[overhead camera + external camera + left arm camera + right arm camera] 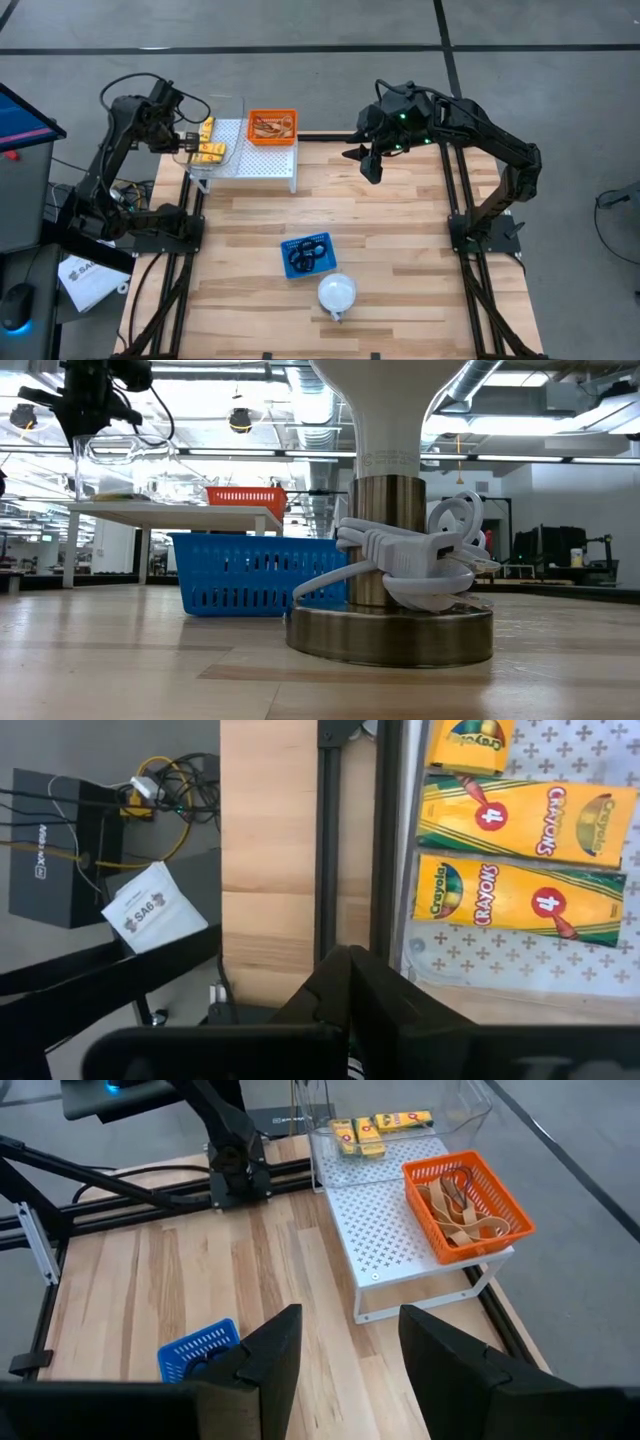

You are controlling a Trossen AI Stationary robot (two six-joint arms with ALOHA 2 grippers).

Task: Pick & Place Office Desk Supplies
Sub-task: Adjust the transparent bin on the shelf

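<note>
Nearest to us on the wooden table (400,260) stands a white dome-shaped lamp (337,294) on a round metal base (390,632), its white cord and plug (415,552) wound about the stem. Just behind it sits a small blue basket (307,254) with dark ring-like items inside, though we cannot make them out clearly. Farther back, along the table's far edge, we see a white perforated riser shelf (262,159). On its right end rests an orange basket (465,1205) filled with thin tan rubber bands (462,1220). On its left end a clear plastic tray (400,1140) holds three yellow crayon boxes (515,900), lying flat side by side. The left gripper (345,990) hangs over the left edge of that shelf, beside the tray, with its two dark fingers pressed together and nothing between them. The right gripper (345,1355) hovers in the air above the far part of the table, to the right of the shelf and well apart from both baskets; its fingers stand apart and we see nothing held in them. Off the table to the left, on the floor, lie a black box with yellow cables (60,845) and a white printed sheet (155,905).
</note>
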